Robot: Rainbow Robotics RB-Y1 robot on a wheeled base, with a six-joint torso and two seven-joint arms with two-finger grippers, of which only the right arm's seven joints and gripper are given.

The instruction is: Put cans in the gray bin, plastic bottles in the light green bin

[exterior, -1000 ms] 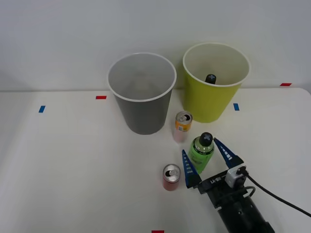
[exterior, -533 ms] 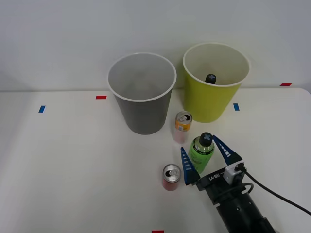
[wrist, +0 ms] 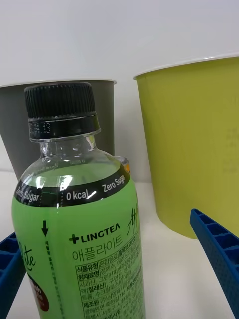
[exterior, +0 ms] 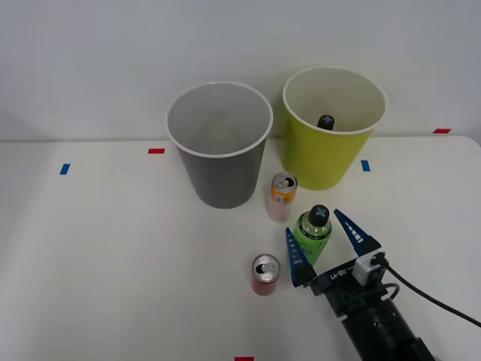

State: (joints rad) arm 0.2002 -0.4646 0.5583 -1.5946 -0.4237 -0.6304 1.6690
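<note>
On the white table (exterior: 113, 248), the gray bin (exterior: 220, 162) stands at the far middle-left, its inside bare as far as the front view shows. Near it to the right, the orange-and-pink can (exterior: 282, 197) stands upright just beside the bin's base, and the red can (exterior: 264, 274) stands nearer, well apart from both bins. In the wrist view only a sliver of the orange-and-pink can peeks out behind the green-labelled bottle (exterior: 312, 235).

That bottle stands upright between the two blue fingers (exterior: 295, 257) of the right gripper (exterior: 325, 242), which is spread wide with nothing gripped; a gap shows only on the right side of the bottle. The bottle's base is cut off in the wrist view. To the far right, the light green bin (exterior: 331, 131) holds a second bottle, of which just the black cap (exterior: 326, 121) shows.

Since half a second ago the gripper has shifted slightly right and nearer; the bottle, cans and bins stand as before.
</note>
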